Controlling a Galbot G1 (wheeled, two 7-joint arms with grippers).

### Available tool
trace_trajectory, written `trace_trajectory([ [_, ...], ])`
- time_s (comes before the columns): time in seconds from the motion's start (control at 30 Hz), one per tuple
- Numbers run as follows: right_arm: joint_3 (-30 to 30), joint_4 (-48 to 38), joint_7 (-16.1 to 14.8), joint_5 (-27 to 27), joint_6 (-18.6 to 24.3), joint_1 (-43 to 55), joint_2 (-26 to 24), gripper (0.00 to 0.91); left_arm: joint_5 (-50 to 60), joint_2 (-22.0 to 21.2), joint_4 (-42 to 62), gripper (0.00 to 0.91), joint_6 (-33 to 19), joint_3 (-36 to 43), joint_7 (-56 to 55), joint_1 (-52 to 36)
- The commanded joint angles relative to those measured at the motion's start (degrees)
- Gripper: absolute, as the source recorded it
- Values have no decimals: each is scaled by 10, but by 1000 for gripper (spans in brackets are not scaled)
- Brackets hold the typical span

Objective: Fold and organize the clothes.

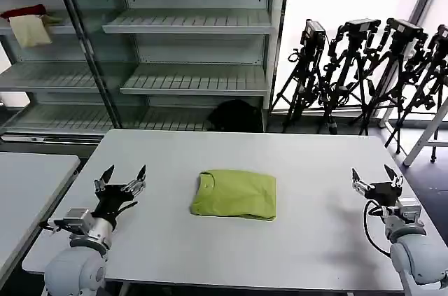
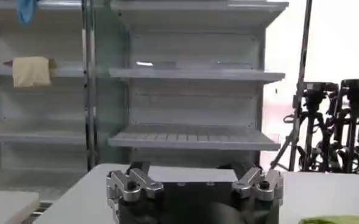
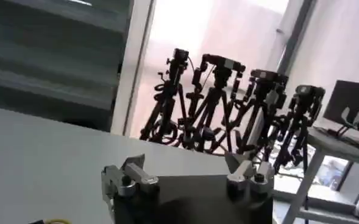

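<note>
The clothes are one lime yellow-green T-shirt (image 1: 234, 194), folded into a compact rectangle in the middle of the white table (image 1: 175, 240). A sliver of the T-shirt (image 2: 344, 220) shows at the edge of the left wrist view. My left gripper (image 1: 124, 174) hovers open over the table's left side, well apart from the shirt, with nothing between its fingers. Over the table's right edge my right gripper (image 1: 375, 173) stands open too, also holding nothing. The left gripper (image 2: 194, 176) and the right gripper (image 3: 188, 165) each show wide-spread jaws in their own wrist views.
Grey metal shelving (image 1: 189, 79) stands behind the table, with a red cloth (image 1: 23, 11) and a cream cloth (image 1: 31, 30) on an upper left shelf. Several black tripods (image 1: 364, 72) crowd the back right. A second white table (image 1: 28, 184) sits at the left.
</note>
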Motion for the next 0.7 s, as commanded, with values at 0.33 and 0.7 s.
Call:
trace_trajectory([
  [0.33,13,-21,-1,51,24,-2,-30,907,28,14,20,907,-62,5,-24,18],
  [0.7,14,-7,-21,59,31,-2,-18,907,42,10,15,907,-68,4,-20,7],
])
